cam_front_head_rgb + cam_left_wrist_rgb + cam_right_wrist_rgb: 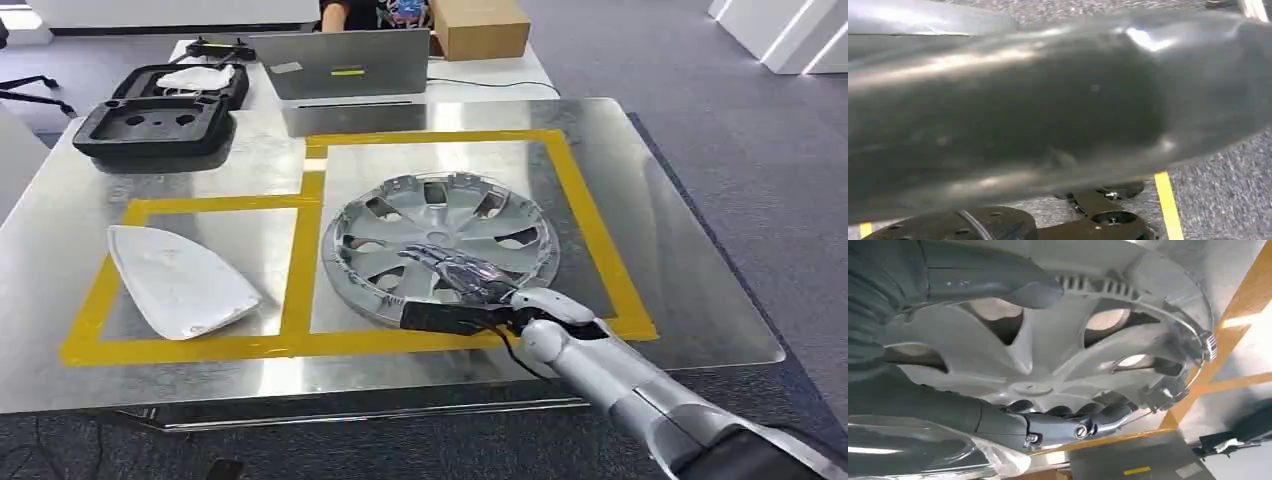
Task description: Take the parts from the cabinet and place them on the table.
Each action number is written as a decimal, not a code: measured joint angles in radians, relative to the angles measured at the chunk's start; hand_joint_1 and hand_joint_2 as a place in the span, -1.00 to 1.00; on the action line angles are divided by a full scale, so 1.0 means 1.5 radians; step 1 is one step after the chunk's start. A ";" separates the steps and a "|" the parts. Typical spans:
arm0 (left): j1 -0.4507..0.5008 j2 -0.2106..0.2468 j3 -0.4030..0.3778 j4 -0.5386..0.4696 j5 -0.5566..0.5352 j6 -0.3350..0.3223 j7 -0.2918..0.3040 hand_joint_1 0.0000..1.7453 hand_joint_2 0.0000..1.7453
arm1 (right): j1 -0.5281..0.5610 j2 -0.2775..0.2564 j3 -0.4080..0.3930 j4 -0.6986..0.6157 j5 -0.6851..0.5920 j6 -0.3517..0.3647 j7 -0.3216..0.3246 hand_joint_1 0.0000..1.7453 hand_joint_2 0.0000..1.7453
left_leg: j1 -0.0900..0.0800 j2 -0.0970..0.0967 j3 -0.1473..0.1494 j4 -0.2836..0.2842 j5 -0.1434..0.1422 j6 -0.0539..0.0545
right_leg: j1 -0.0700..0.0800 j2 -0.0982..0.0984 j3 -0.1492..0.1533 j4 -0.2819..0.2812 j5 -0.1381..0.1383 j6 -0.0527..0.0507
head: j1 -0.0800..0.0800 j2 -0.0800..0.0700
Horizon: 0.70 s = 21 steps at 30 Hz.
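A silver hubcap (440, 230) lies inside the right yellow-taped rectangle (590, 215) on the metal table (690, 260). My right hand (468, 292) reaches over its near rim and is open over it. In the right wrist view the thick thumb (998, 285) is over one part of the hubcap (1048, 355) while the dark fingers (1073, 424) are over another. Clear plastic film is bunched around the hand. A white curved panel (180, 280) rests in the left taped rectangle.
Black foam trays (160, 120) sit at the table's far left, one holding a white part. Behind them are a grey laptop (345, 62), a cardboard box (480, 27) and a seated person (350, 12). Grey carpet (740, 120) runs along the right.
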 joint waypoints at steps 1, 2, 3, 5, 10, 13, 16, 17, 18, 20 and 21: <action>0.002 0.000 0.001 0.000 0.001 0.001 0.000 -1.00 -1.00 | 0.006 -0.011 0.000 -0.018 -0.007 0.003 0.003 -1.00 1.00 | 0.000 0.000 0.000 0.000 0.000 0.000 | 0.000 0.000 0.000 0.000 0.000 0.000 | 0.000 0.000; 0.003 0.000 0.002 0.000 0.002 0.002 0.000 -1.00 -1.00 | 0.010 -0.017 0.000 -0.030 -0.011 0.004 0.004 -1.00 1.00 | 0.000 0.000 0.000 0.000 0.000 0.000 | 0.000 0.000 0.000 0.000 0.000 0.000 | 0.000 0.000; 0.003 0.001 0.003 0.000 0.002 0.003 0.000 -1.00 -1.00 | 0.012 -0.023 0.000 -0.041 -0.012 0.006 0.004 -1.00 1.00 | 0.000 0.000 0.000 0.000 0.000 0.000 | 0.000 0.001 0.000 0.000 0.000 0.000 | -0.001 0.000; 0.003 0.001 0.006 0.000 0.004 0.003 0.000 -1.00 -1.00 | 0.019 -0.034 0.000 -0.061 -0.014 0.007 0.005 -1.00 1.00 | 0.000 0.000 0.000 0.000 0.000 0.000 | 0.000 0.000 0.000 0.000 0.000 0.000 | 0.000 0.000; 0.003 0.000 0.015 0.000 0.007 0.004 0.000 -1.00 -1.00 | 0.030 -0.058 0.000 -0.104 -0.017 0.008 0.006 -1.00 1.00 | 0.000 0.000 0.000 0.000 0.000 0.000 | 0.000 0.000 0.000 0.000 0.000 0.000 | 0.000 0.000; 0.003 0.001 0.017 0.000 0.012 0.006 -0.006 -1.00 -1.00 | 0.042 -0.078 0.000 -0.142 -0.024 0.010 0.008 -1.00 1.00 | 0.000 0.000 0.000 0.000 0.000 0.000 | 0.000 0.000 0.000 0.000 0.000 0.000 | -0.001 0.000; 0.003 0.001 0.020 0.000 0.014 0.007 -0.010 -1.00 -1.00 | 0.053 -0.097 0.000 -0.182 -0.036 0.012 0.008 -1.00 1.00 | 0.000 0.000 0.000 0.000 0.000 0.000 | 0.000 0.000 0.000 0.000 0.000 0.000 | -0.001 0.000; 0.003 0.001 0.021 0.000 0.014 0.008 -0.010 -1.00 -1.00 | 0.056 -0.102 -0.001 -0.196 -0.038 0.013 0.008 -1.00 1.00 | 0.000 0.000 0.000 0.000 0.000 0.000 | 0.000 0.000 0.000 0.000 0.000 0.000 | 0.000 0.000; 0.003 0.001 0.022 0.000 0.015 0.008 -0.010 -1.00 -1.00 | 0.059 -0.106 -0.001 -0.205 -0.039 0.013 0.008 -1.00 1.00 | 0.000 0.000 0.000 0.000 0.000 0.000 | 0.000 0.000 0.000 0.000 0.000 0.000 | 0.000 0.000; 0.003 0.002 0.025 0.000 0.016 0.010 -0.012 -1.00 -1.00 | 0.063 -0.115 -0.002 -0.223 -0.042 0.012 0.008 -1.00 1.00 | 0.000 0.000 0.000 0.000 0.000 0.000 | 0.000 0.000 0.000 0.000 0.000 0.000 | 0.000 0.000; 0.003 0.002 0.028 0.000 0.017 0.011 -0.013 -1.00 -1.00 | 0.068 -0.121 -0.005 -0.233 -0.044 0.011 0.008 -1.00 1.00 | 0.000 0.000 0.000 0.000 0.000 0.000 | 0.000 0.000 0.000 0.000 0.000 0.000 | -0.001 0.000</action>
